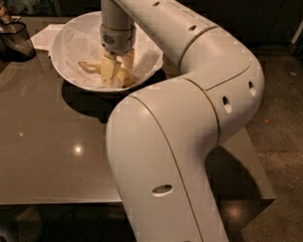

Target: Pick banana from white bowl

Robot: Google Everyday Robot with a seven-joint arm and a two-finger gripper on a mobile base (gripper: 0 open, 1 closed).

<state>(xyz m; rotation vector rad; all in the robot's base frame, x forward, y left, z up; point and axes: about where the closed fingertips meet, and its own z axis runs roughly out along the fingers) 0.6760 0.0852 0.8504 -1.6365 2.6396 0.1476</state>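
Gripper (117,72) position: lowered inside the white bowl (63,40), right of the bowl's centre, pointing straight down from the wrist above it. Whether it is spread or clamped cannot be told; its lower end merges with the pale fruit beneath it.

Banana (92,67): lying in the bowl on crinkled white paper (149,58). Its thin stem end points left and is exposed; the rest runs under the gripper and is mostly covered by it. Contact between the two looks likely but cannot be confirmed.

Bowl: standing at the far left part of the grey table (51,139), casting a dark shadow on the near side.

Surroundings: a dark transparent container (14,41) stands to the left of the bowl, near it but apart. A flat white sheet (45,34) lies on the table behind the bowl's left side, partly hidden by the rim. A light reflection (78,149) shows on the table surface, well apart from the bowl.

Obstructions: the arm (192,94) fills the foreground and right half of the view, bending over the table's right end and hiding part of the bowl's back rim. Floor (286,122) is visible to the right of the table.
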